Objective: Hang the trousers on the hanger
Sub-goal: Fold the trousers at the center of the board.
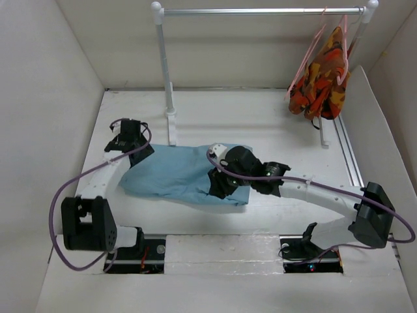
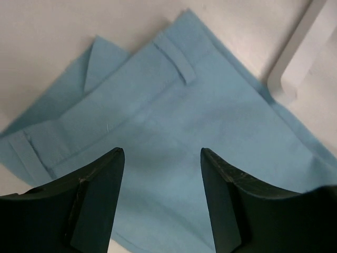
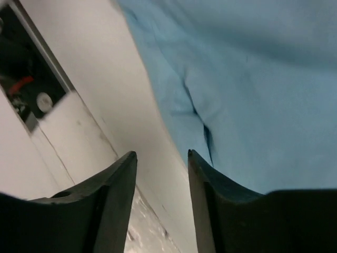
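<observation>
Nearest to the front edge of the table (image 1: 215, 251), the right gripper (image 3: 160, 155) hangs low over the near border of the trousers (image 1: 172, 173), toward their right end. Its 2 dark fingers stand a modest gap apart with nothing between them, 1 over bare white table and the other over the rumpled blue edge of the cloth.

The trousers lie flat on the table, folded into a broad sky-blue shape running left to right.

Further back, at the cloth's left end, the left gripper (image 2: 160, 153) is spread wide and holds nothing. It looks down on the waistband, where 2 belt loops show. Whether its fingertips touch the cloth I cannot tell.

Just beside the far edge of the trousers stands the white foot of the clothes rack (image 1: 171, 124), its post rising to a rail across the back.

Farthest off, at the right end of that rail, the hanger (image 1: 307, 57) hangs empty, thin and pale pink, well apart from the trousers. Just to its right, a second pink hanger (image 1: 343, 55) carries an orange-red patterned garment (image 1: 324, 81).
</observation>
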